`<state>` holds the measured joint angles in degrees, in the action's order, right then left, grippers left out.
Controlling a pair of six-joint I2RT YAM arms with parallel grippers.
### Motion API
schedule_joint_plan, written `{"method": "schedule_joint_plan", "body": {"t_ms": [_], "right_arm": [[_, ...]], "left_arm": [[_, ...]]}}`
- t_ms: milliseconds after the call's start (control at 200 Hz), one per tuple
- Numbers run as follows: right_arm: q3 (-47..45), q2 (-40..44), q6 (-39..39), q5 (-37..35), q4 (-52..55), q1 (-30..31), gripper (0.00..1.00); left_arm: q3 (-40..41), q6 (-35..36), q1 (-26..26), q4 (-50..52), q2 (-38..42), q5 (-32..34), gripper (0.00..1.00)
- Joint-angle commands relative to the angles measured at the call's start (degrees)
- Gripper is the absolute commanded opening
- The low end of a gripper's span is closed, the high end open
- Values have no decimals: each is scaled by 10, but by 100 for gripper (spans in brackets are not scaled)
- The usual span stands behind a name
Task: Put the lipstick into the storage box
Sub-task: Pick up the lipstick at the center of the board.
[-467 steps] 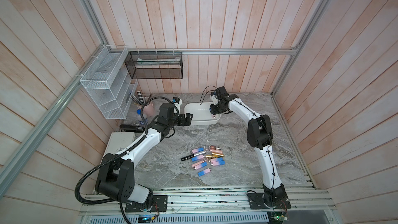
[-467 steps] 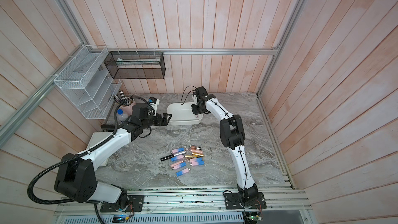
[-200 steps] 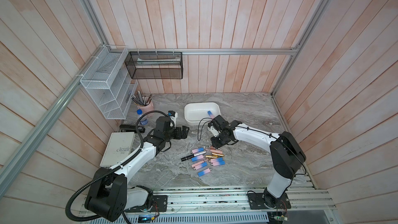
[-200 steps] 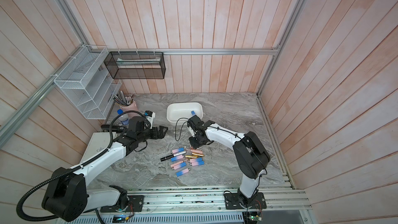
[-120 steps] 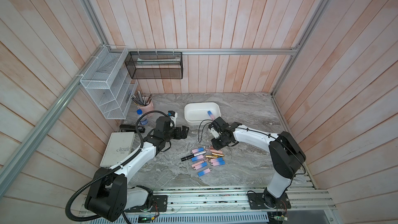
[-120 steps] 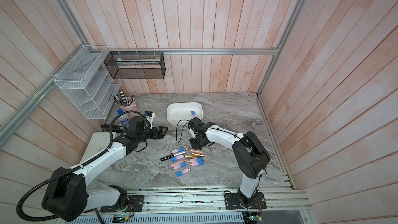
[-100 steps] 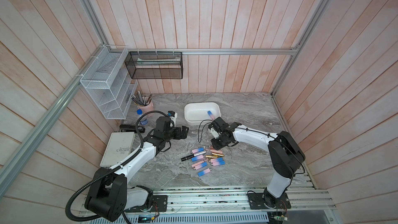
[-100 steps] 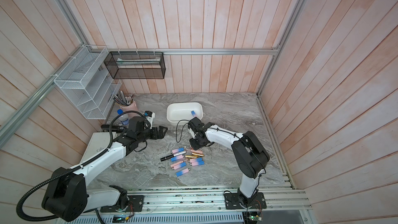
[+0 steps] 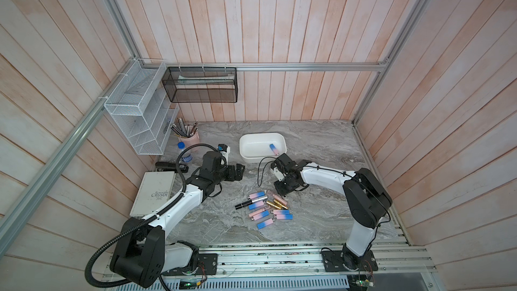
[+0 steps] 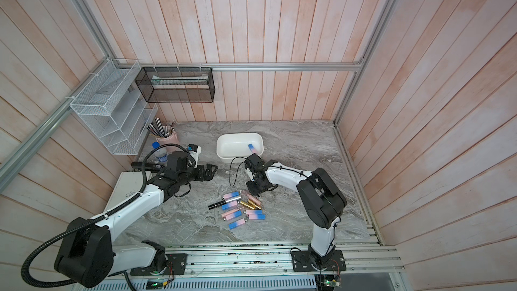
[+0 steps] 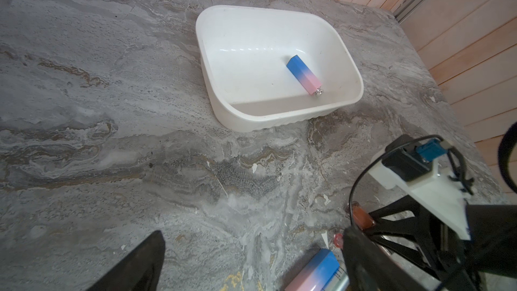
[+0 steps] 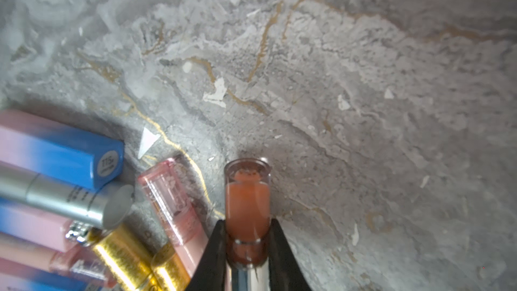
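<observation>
The white storage box [image 9: 261,134] [image 10: 232,146] [image 11: 212,85] stands at the back middle of the marble table. One blue-pink lipstick [image 9: 274,148] [image 11: 304,79] lies inside it. Several more lipsticks [image 9: 265,205] [image 10: 240,207] lie in a pile in front. My right gripper [image 9: 282,190] [image 12: 247,222] is at the pile's far right edge, shut on a clear-capped orange lipstick [image 12: 247,205] low over the table. My left gripper [image 9: 237,172] [image 11: 251,264] hangs open and empty, left of the box.
A white wire rack [image 9: 140,118] and a black mesh basket [image 9: 201,85] hang on the back left walls. A pink pen cup [image 9: 190,135], a bottle [image 9: 181,146], a black stapler [image 9: 170,167] and a book [image 9: 155,191] crowd the left side.
My right arm has come from the box down to the pile, and its jaws have closed on the orange lipstick. The left arm drew back from the box earlier and now holds still.
</observation>
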<state>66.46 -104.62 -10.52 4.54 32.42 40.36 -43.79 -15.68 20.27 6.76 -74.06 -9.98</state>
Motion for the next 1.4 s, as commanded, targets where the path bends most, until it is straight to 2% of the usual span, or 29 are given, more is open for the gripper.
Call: {"method": "schedule_joint_plan", "body": {"t_ms": [0, 240, 435, 650, 900, 1215, 1300, 1396], "right_arm": [[5, -17, -2, -7, 4, -5, 15], [43, 0, 0, -17, 37, -7, 12], [118, 16, 6, -32, 77, -8, 12], [230, -18, 18, -39, 104, -20, 12], [396, -122, 36, -38, 113, -51, 13], [691, -341, 43, -1, 153, -79, 13], [731, -381, 40, 7, 144, -80, 14], [735, -403, 31, 17, 119, -83, 14]], "left_arm": [[-25, 15, -1, 0, -2, 10, 100], [-37, 23, -5, 0, -12, 8, 100], [-48, 28, -7, -3, -23, 6, 100], [-52, 27, -12, -9, -28, 6, 100], [-60, 33, -22, -11, -30, 2, 100], [-97, 29, -23, 5, -55, -39, 100], [-110, 27, -23, 9, -65, -54, 100], [-122, 24, -23, 15, -74, -64, 100]]}}
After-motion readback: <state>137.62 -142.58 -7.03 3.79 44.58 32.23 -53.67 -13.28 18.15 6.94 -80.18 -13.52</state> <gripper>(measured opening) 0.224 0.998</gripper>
